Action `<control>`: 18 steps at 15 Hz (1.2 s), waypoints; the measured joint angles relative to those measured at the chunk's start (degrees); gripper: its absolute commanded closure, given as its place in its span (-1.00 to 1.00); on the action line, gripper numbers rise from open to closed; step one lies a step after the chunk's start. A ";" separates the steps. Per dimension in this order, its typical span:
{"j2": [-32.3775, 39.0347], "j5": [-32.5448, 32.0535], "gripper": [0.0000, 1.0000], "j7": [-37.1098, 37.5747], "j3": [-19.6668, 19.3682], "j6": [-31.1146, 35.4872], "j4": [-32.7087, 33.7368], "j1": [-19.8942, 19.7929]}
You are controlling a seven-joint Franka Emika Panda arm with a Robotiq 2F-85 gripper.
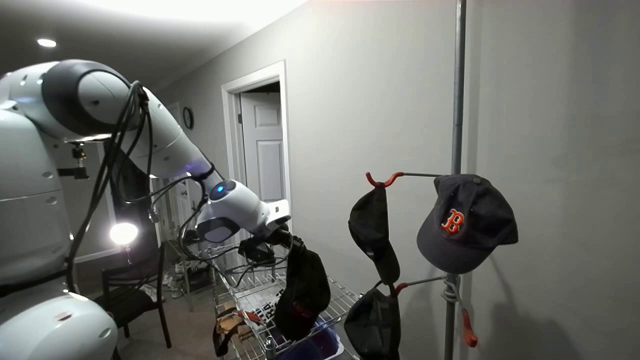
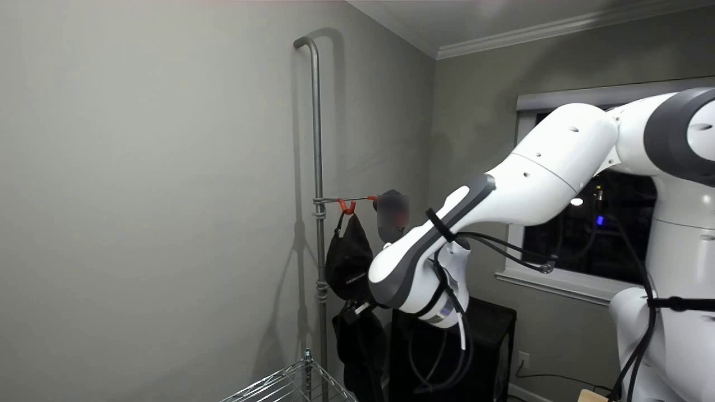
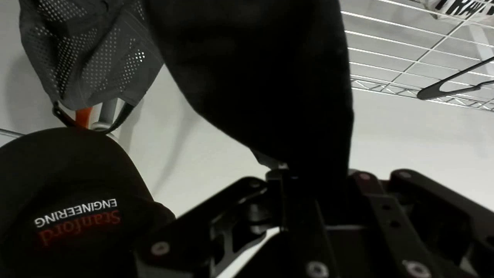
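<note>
A black cap [image 1: 302, 295] hangs down from my gripper [image 1: 296, 243], which is shut on its upper end. In the wrist view the cap's dark cloth [image 3: 262, 77] runs up from between the fingertips, and the exact pinch is too dark to make out. A black cap [image 1: 372, 222] hangs on the upper red hook [image 1: 384, 181], with a grey mesh cap [image 1: 374, 322] below it. Further along the pole is a navy cap [image 1: 467, 225] with an orange B. To the left in the wrist view, a black cap with Stanford Engineering lettering [image 3: 77, 216] is close to the gripper.
A metal pole [image 1: 457, 100] carries the hooks beside the wall. Below the held cap stands a wire rack [image 1: 250, 295] with a blue-purple bin [image 1: 332, 345] under its shelf. A black cabinet [image 2: 491, 329] is behind the wrist in an exterior view.
</note>
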 measured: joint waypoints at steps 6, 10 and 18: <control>10.32 12.33 0.97 -12.28 -9.83 -0.33 8.44 10.77; 16.76 22.88 0.97 -12.34 -18.18 -0.29 11.50 28.46; 32.07 40.84 0.97 -12.33 -32.46 -0.28 23.08 50.57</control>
